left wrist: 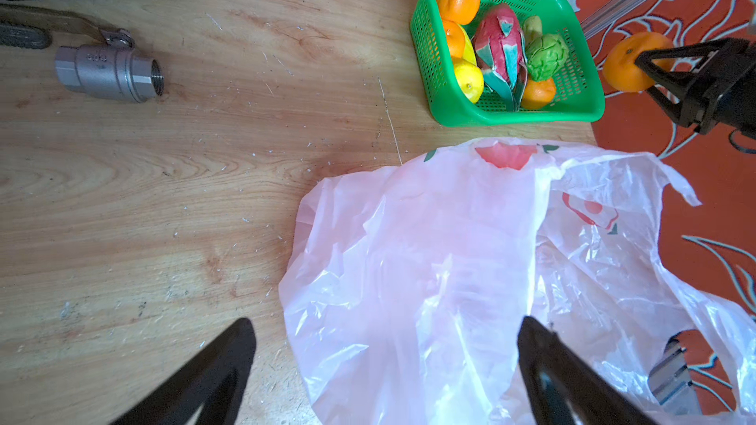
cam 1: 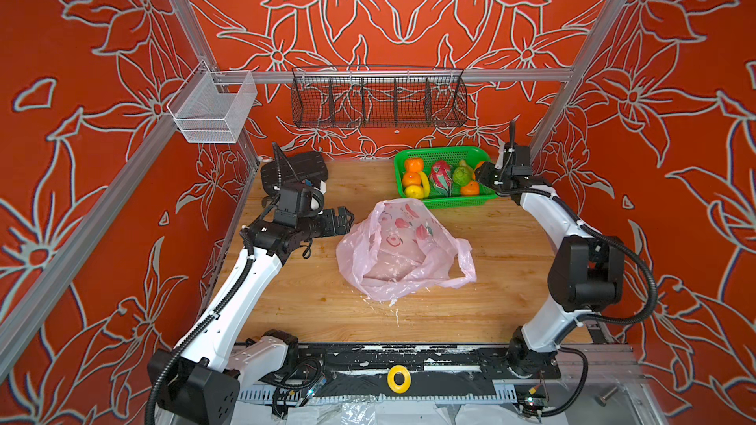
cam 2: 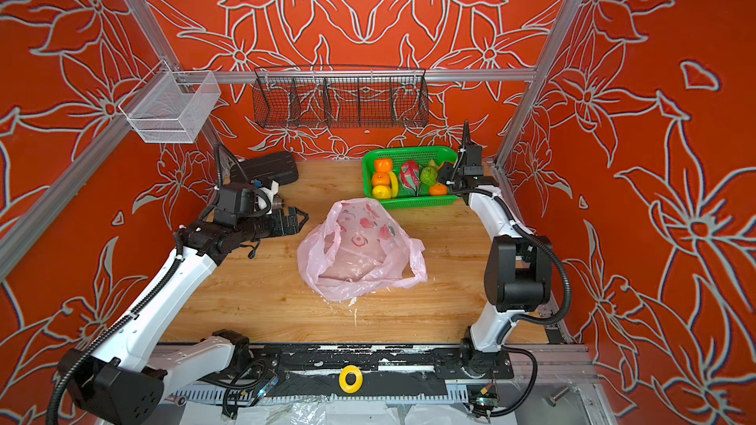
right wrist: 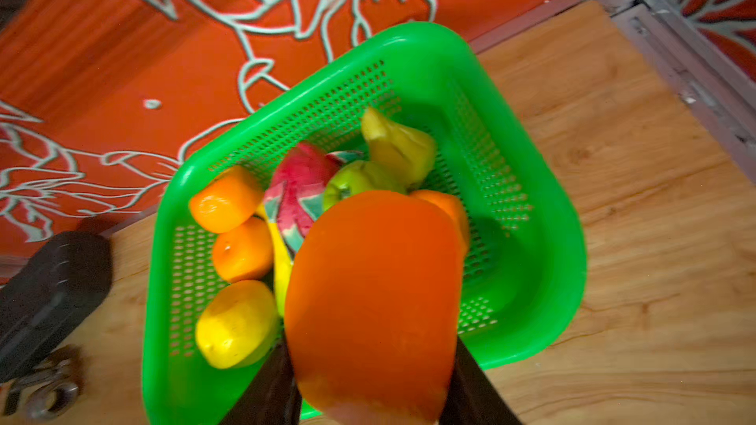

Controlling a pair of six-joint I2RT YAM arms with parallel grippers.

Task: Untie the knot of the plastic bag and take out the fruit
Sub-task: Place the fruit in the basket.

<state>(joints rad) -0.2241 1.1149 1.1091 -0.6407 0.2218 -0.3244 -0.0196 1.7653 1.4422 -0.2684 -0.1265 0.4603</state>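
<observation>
Clearly we are near the end. On the table (cam 1: 511, 280) the plastic bag (cam 1: 392, 247) lies slack at the centre. Its mouth gapes toward 6 o'clock, and we see no knot on it and no bulge of anything inside, so we judge the untying done and the bag emptied.

The green basket (cam 1: 442, 153) stands at 1 o'clock on the table and holds the fruit (cam 1: 441, 179): oranges, a dragon fruit, a bumpy green one and a pear, beside a banana.

The right pincer (left wrist: 643, 75) is clamped on one more orange (left wrist: 626, 63), held above the basket's 3 o'clock rim. Setting it down looks like the only step left.

The left pincer (cam 1: 344, 220) has its jaws wide apart and empty, just beside the bag at its 10 o'clock edge.

The bag carries red fruit prints but no words. The only writing is a stamp on the steel valve (left wrist: 108, 73), which seems to read "304".
</observation>
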